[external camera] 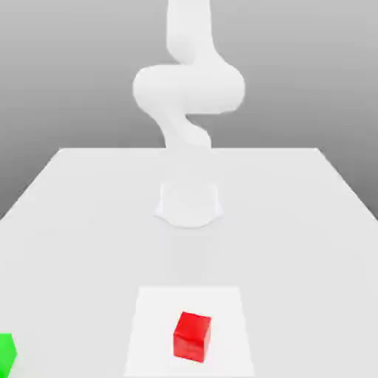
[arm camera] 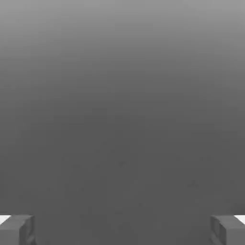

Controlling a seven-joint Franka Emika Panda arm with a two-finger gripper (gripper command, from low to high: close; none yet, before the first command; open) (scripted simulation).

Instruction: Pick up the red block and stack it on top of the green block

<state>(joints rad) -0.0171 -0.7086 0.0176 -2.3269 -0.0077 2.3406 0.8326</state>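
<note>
A red block (external camera: 192, 336) rests on the white table (external camera: 295, 221) near its front edge, at the middle of the exterior view. At that view's far left, a green block (external camera: 6, 353) is cut off by the picture's edge and stands well apart from the red one. In the hand view my gripper (arm camera: 122, 229) is open: its two grey fingertips (arm camera: 16, 228) stand far apart with nothing between them, against a plain grey background. Neither block is near the fingers there.
The white arm (external camera: 188, 88) rises from its round base (external camera: 189, 203) at the middle of the table and bends upward out of the picture. A brighter square patch (external camera: 151, 325) lies under the red block.
</note>
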